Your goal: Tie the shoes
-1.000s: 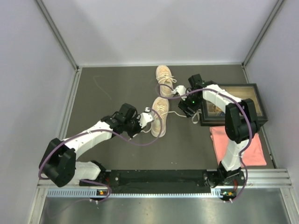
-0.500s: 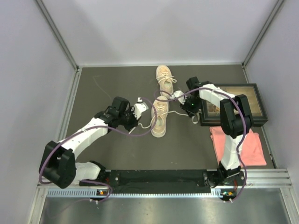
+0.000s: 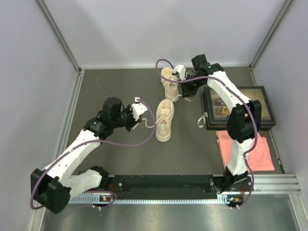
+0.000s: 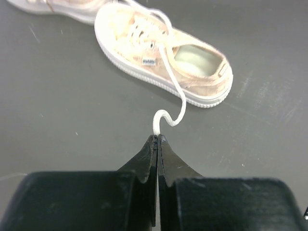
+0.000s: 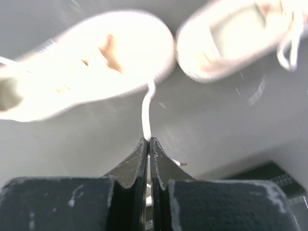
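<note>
Two beige shoes lie mid-table, the near shoe [image 3: 164, 121] and the far shoe [image 3: 169, 83]. My left gripper [image 3: 139, 109] is to the left of the near shoe and shut on the end of its white lace [image 4: 169, 86]. That lace curls from the eyelets of the near shoe [image 4: 163, 53] down to the left gripper [image 4: 158, 138]. My right gripper [image 3: 179, 73] hovers beside the far shoe, at the back. In its blurred wrist view the right gripper [image 5: 148, 140] is shut on a white lace [image 5: 147, 108] that runs up to one shoe [image 5: 86, 62].
A black-framed box [image 3: 239, 107] lies at the right, and a pink cloth [image 3: 245, 150] lies in front of it. A white ribbon loop [image 3: 202, 119] rests by the box. Enclosure walls [image 3: 72, 86] ring the dark table.
The right gripper shut on a lace to the right of the near shoe and swung to the back beside the far shoe. The left gripper drew its lace up.
</note>
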Controlling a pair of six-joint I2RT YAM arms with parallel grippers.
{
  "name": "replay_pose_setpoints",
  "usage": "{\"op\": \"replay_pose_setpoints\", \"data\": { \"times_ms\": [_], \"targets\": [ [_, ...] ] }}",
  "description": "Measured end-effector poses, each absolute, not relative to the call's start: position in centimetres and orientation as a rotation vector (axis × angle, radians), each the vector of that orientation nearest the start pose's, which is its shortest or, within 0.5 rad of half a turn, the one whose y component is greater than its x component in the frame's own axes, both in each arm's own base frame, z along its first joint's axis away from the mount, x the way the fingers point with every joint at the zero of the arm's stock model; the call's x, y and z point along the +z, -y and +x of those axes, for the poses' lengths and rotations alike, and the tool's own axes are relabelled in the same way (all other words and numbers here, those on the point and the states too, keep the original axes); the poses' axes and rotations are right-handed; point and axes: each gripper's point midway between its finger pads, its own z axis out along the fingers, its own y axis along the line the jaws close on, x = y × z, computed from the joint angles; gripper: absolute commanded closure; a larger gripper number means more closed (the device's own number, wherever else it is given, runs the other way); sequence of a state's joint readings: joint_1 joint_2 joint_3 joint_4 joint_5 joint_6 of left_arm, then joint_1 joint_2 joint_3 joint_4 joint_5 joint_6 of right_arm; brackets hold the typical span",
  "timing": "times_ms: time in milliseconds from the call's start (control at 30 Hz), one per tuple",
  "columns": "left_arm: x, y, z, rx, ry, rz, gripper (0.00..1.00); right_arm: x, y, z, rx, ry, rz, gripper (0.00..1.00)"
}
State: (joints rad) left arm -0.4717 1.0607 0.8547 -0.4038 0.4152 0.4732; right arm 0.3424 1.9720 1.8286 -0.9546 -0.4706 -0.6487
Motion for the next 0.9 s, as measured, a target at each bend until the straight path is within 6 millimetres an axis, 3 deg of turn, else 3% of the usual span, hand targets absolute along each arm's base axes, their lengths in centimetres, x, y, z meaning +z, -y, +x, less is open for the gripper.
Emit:
{"op": "replay_pose_setpoints", "data": {
  "times_ms": [133, 367, 500, 633, 700, 733, 867, 900],
  "targets": [
    [19.3, 19.5, 25.5, -0.449, -1.717, 1.237, 1.00, 17.0, -24.2, 39.5, 0.623, -2.122, -1.365, 1.00],
    [20.1, 20.2, 23.9, -0.437, -1.622, 1.327, 1.00, 20.0, -32.7, 35.0, 0.830, -1.976, -1.453, 1.00],
    [19.7, 20.5, 22.6, -0.446, -1.591, 1.375, 1.00, 19.6, -36.2, 33.5, 0.927, -1.941, -1.473, 0.95],
    [18.7, 20.8, 21.0, -0.462, -1.575, 1.432, 1.00, 17.3, -38.4, 32.5, 1.008, -2.006, -1.461, 0.59],
    [18.3, 20.8, 20.6, -0.467, -1.575, 1.457, 1.00, 16.0, -39.0, 32.2, 1.044, -2.060, -1.438, 0.50],
    [18.2, 20.9, 20.4, -0.469, -1.573, 1.469, 1.00, 15.3, -39.1, 32.1, 1.056, -2.088, -1.427, 0.39],
    [17.7, 21.0, 19.8, -0.481, -1.568, 1.502, 1.00, 15.4, -39.2, 32.1, 1.095, -2.140, -1.367, 0.17],
    [17.7, 21.0, 19.7, -0.483, -1.565, 1.510, 1.00, 16.0, -39.2, 32.5, 1.107, -2.135, -1.347, 0.07]
  ]
}}
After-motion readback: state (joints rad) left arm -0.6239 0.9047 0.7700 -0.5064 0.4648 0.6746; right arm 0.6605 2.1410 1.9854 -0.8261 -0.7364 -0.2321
